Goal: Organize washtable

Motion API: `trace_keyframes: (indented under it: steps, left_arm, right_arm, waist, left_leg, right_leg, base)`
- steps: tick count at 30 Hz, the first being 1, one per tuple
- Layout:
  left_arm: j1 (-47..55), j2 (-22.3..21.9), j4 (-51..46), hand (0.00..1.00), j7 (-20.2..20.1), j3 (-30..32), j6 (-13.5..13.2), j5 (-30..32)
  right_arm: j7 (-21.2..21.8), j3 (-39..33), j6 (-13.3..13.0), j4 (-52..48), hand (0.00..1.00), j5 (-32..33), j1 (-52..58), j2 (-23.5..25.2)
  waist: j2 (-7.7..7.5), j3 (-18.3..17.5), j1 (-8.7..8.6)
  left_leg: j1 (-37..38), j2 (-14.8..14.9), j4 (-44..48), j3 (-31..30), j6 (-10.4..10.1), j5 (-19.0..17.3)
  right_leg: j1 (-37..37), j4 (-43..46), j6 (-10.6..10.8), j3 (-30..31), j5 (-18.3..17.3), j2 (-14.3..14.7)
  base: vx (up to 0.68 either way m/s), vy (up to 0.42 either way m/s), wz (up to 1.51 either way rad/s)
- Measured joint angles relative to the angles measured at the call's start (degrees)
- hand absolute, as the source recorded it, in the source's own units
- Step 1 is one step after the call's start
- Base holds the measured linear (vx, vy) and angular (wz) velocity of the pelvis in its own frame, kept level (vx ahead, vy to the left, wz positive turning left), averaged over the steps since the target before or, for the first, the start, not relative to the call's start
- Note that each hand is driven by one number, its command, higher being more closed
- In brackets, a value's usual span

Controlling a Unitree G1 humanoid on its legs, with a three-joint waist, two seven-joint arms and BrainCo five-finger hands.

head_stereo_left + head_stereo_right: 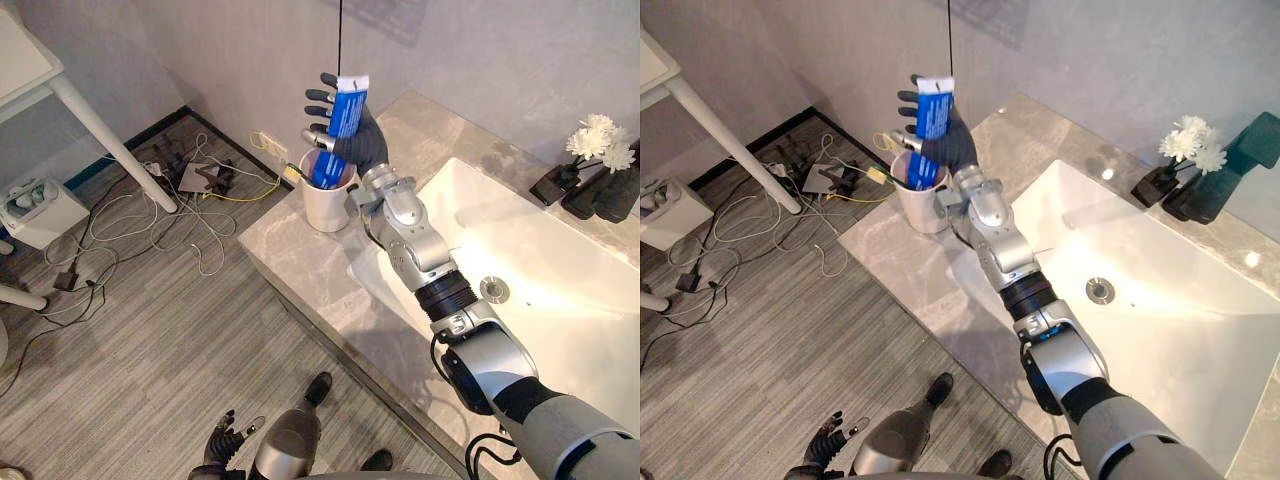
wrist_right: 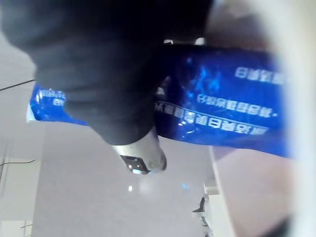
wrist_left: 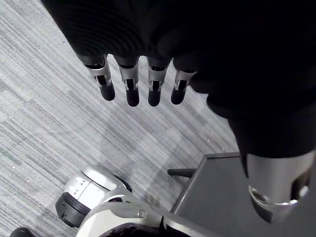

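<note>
Clamping glossy flat blue tube [image 1: 345,108], right hand [image 1: 366,146] above round white cup [image 1: 322,210]; left hand [image 3: 129,85] loose, uncurled.

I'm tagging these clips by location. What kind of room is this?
Probably a bathroom, perhaps a mock-up: a white sink set in a stone-look counter, and the right hand holds a blue toothpaste tube, its end in a white cup.

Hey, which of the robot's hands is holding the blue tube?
The right hand, at the white cup, fingers curled round the tube. The left hand hangs open over the floor, holding nothing.
</note>
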Motion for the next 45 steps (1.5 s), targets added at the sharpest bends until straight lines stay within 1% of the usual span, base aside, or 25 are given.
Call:
trace_keyframes:
  steps: [4,7,9,11,12,13,14,19,22,28,31,32,34,37,38,40,41,42,45]
  left_arm:
    - [0.1,0.1,0.0,0.0,0.0,0.0,0.0,0.0]
    - [0.2,0.2,-0.1,0.0,0.0,0.0,0.1,0.0]
    - [0.4,0.4,-0.1,0.0,0.0,0.0,0.1,0.0]
    - [0.9,0.8,-0.1,0.0,0.0,0.0,0.1,0.0]
    - [0.9,0.9,0.0,0.0,0.0,0.0,0.1,0.0]
    - [1.1,1.0,0.0,0.0,0.0,0.0,0.1,0.0]
    - [1.3,1.0,0.0,0.0,0.0,0.1,0.1,0.0]
    - [1.4,1.0,1.1,0.0,-0.1,0.1,0.5,0.0]
    - [1.6,1.0,2.3,0.0,-0.1,0.1,0.6,0.0]
    - [1.5,1.0,3.2,0.0,-0.9,0.3,1.0,0.1]
    - [1.6,1.0,3.6,0.0,-1.1,0.4,1.1,0.1]
    - [1.6,1.0,4.1,0.0,-1.1,0.4,1.1,0.1]
    - [1.5,1.0,4.4,0.0,-1.1,0.5,1.2,0.1]
    - [1.5,1.0,4.7,0.0,-1.2,0.7,1.3,0.2]
    - [1.6,0.8,5.2,0.0,-1.2,1.3,1.4,0.2]
    - [1.7,-0.6,5.6,0.0,-1.2,4.3,1.7,0.4]
    - [1.8,-0.9,5.8,0.0,-1.2,4.9,1.7,0.7]
    - [2.5,-1.0,5.8,0.0,-1.2,5.2,1.7,0.9]
    - [2.7,-1.8,6.3,0.0,-1.2,7.0,1.8,1.4]
  right_arm:
    - [0.0,0.0,0.0,-0.5,0.0,0.0,0.5,0.1]
    - [0.2,0.0,0.0,-3.5,0.0,0.0,2.3,0.1]
    - [0.2,0.0,0.0,-4.7,0.0,0.0,3.4,0.1]
    - [0.3,0.0,0.0,-4.8,0.0,0.1,4.3,0.4]
    - [0.4,-0.1,0.0,-5.1,0.0,0.1,4.6,0.5]
    - [0.4,-0.1,0.0,-6.4,0.0,0.2,5.2,0.5]
    - [0.8,-0.1,0.0,-7.6,0.0,0.2,5.7,0.5]
    - [1.5,-1.2,0.0,-11.1,0.0,0.3,9.1,-0.2]
    - [1.7,-2.3,-0.2,-14.2,0.0,0.9,11.6,-0.3]
    - [2.7,-4.7,-0.5,-18.2,0.0,1.8,15.7,-1.4]
    - [2.8,-5.0,-0.5,-19.8,0.0,1.8,17.7,-1.6]
    - [3.4,-5.0,-0.5,-21.0,0.0,1.7,18.4,-1.7]
    - [3.8,-5.6,-0.5,-24.4,0.0,1.5,20.3,-2.6]
    - [3.8,-9.9,-0.7,-31.5,0.0,-0.8,24.7,-4.4]
    - [3.8,-12.3,-1.0,-34.3,0.0,-1.6,26.4,-5.0]
    - [3.8,-17.5,-1.5,-39.6,0.0,-2.9,29.6,-5.6]
    - [3.7,-20.2,-1.8,-42.0,0.0,-3.0,30.8,-6.1]
    - [3.6,-23.9,-2.3,-44.2,0.0,-3.1,31.8,-6.6]
    - [2.9,-33.1,-4.3,-49.1,0.0,-4.1,34.8,-8.2]
  waist:
    - [-0.09,-0.1,-0.06]
    - [-0.29,-0.2,-0.24]
    - [-0.62,-0.5,-0.31]
    - [-1.42,-1.1,-0.63]
    - [-1.56,-1.2,-0.76]
    - [-1.71,-1.3,-1.36]
    - [-1.77,-1.4,-1.53]
    - [-1.71,-3.0,-1.92]
    - [-1.46,-4.2,-2.97]
    - [-1.35,-5.1,-3.31]
    - [-1.35,-5.5,-4.02]
    - [-1.28,-5.6,-4.52]
    - [-1.25,-5.8,-4.67]
    - [-1.27,-6.0,-5.26]
    - [-1.31,-6.0,-6.12]
    - [-1.23,-6.0,-6.83]
    - [-1.18,-6.2,-7.71]
    - [-1.04,-6.8,-9.11]
    - [-0.66,-8.1,-10.74]
  left_leg:
    - [0.9,0.0,-0.2,0.1,0.0,0.0]
    - [1.0,0.1,-0.3,0.2,0.0,0.1]
    - [1.3,0.2,-0.6,0.2,-0.1,0.1]
    - [1.6,0.2,-0.7,0.5,-0.1,0.1]
    - [1.6,0.2,-0.7,0.6,-0.1,0.1]
    - [1.6,0.2,-0.7,0.6,-0.1,0.1]
    - [1.7,0.2,-0.7,0.7,-0.1,0.1]
    - [2.7,0.1,-0.9,0.9,-0.1,0.1]
    - [2.8,0.2,-0.9,0.8,-0.1,0.1]
    - [4.0,0.7,-2.0,1.5,-0.2,0.3]
    - [4.3,0.7,-2.0,1.6,-0.2,0.2]
    - [4.4,0.7,-2.0,1.6,-0.2,0.3]
    - [4.6,0.8,-2.0,1.9,-0.2,0.2]
    - [4.8,0.8,-2.0,2.2,-0.2,0.2]
    - [5.0,0.8,-2.0,2.3,-0.2,0.3]
    - [5.8,0.8,-2.0,3.3,0.0,0.4]
    - [6.2,0.7,-2.0,3.5,0.0,0.4]
    - [6.3,0.6,-2.0,3.9,0.0,0.4]
    - [7.0,0.6,-2.1,5.3,0.3,0.1]
  right_leg:
    - [0.8,0.0,0.0,0.1,0.0,0.0]
    - [0.8,0.0,0.0,0.2,0.0,0.0]
    - [0.9,0.0,0.0,0.3,0.0,0.0]
    - [1.0,0.0,0.0,0.6,0.0,0.0]
    - [1.0,0.0,0.0,0.7,0.0,0.0]
    - [1.0,0.0,0.0,1.0,0.0,-0.1]
    - [1.0,0.0,0.0,1.2,0.0,-0.1]
    - [1.9,-0.1,0.0,1.3,0.0,-0.2]
    - [2.0,-0.1,0.0,1.3,0.0,-0.1]
    - [2.3,0.1,0.0,1.7,0.0,-0.1]
    - [2.4,0.1,0.0,1.8,0.0,-0.1]
    - [2.4,0.1,0.0,1.8,0.0,-0.1]
    - [2.4,0.1,0.0,2.1,0.0,-0.1]
    - [2.4,0.1,0.0,2.5,0.0,-0.1]
    - [2.4,0.1,0.0,2.8,0.0,-0.1]
    - [2.6,0.5,0.1,3.4,0.0,-0.4]
    - [2.8,0.6,0.1,3.5,0.0,-0.6]
    - [2.7,0.8,0.1,4.0,-0.1,-0.8]
    - [2.6,0.8,0.3,5.4,0.1,-1.2]
  base:
    - [0.0,0.0,0.0]
    - [0.0,0.0,0.0]
    - [-0.01,-0.006,-0.02]
    - [-0.01,-0.012,-0.05]
    - [-0.01,-0.007,-0.04]
    - [-0.01,-0.002,-0.04]
    - [-0.02,-0.002,-0.05]
    - [-0.01,-0.003,-0.02]
    - [0.0,0.0,0.0]
    - [-0.02,-0.016,-0.06]
    - [0.0,-0.005,-0.01]
    - [0.0,0.0,0.0]
    - [-0.01,-0.018,-0.06]
    - [-0.01,-0.019,-0.04]
    - [-0.02,-0.012,-0.11]
    - [-0.01,-0.002,-0.2]
    - [-0.02,0.011,-0.19]
    - [-0.02,0.015,-0.2]
    - [-0.03,0.024,-0.24]
